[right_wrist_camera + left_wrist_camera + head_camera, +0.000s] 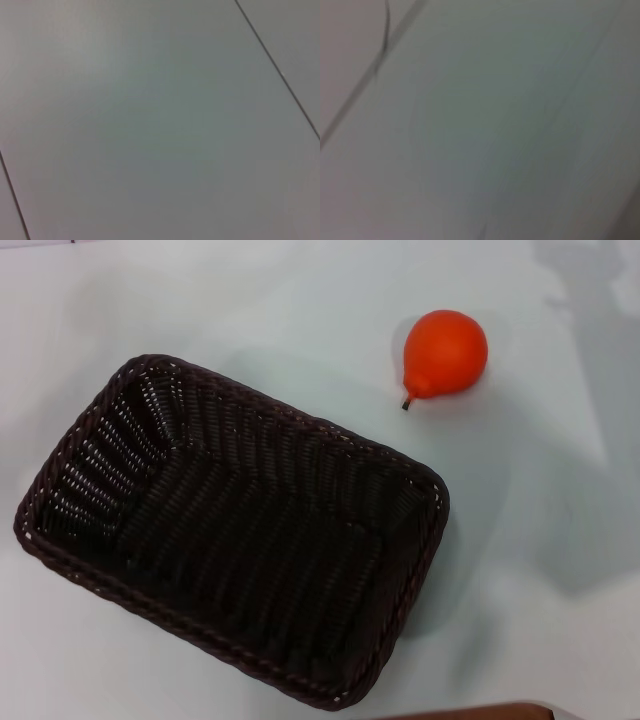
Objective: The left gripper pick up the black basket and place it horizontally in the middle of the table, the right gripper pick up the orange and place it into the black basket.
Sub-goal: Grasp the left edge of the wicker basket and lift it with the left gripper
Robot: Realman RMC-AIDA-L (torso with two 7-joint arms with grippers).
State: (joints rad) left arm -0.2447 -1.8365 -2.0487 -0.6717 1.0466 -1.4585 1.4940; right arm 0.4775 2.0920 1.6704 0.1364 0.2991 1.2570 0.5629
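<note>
The black basket (235,535) is a large dark woven wicker basket. It lies empty on the table (540,570), skewed, with its long side running from the far left to the near right. The orange (446,351) pear lies on the table beyond the basket's far right corner, apart from it, its stem pointing toward the basket. Neither gripper shows in any view. Both wrist views show only a plain grey surface with thin dark lines.
A thin brown edge (480,711) shows at the bottom of the head view. Faint shadows (590,330) fall on the table at the far right.
</note>
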